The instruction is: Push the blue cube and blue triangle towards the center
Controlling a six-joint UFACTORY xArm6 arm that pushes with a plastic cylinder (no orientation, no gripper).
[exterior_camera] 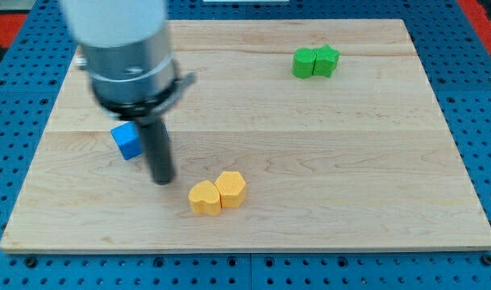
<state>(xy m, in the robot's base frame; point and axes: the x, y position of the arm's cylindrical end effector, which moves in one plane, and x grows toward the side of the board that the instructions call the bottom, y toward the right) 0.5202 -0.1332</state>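
A blue cube (126, 140) sits on the wooden board (309, 161) at the view's left, partly under the arm's grey body. My tip (162, 180) rests on the board just right of and slightly below the blue cube, close to it; I cannot tell if they touch. Only a sliver of the blue triangle shows; the rest is hidden behind the arm.
Two yellow blocks, a heart-like one (203, 197) and a hexagonal one (230, 189), touch each other below the board's middle. Two green blocks (304, 63) (326, 60) touch at the view's top right. The arm's grey body (124, 56) covers the top left.
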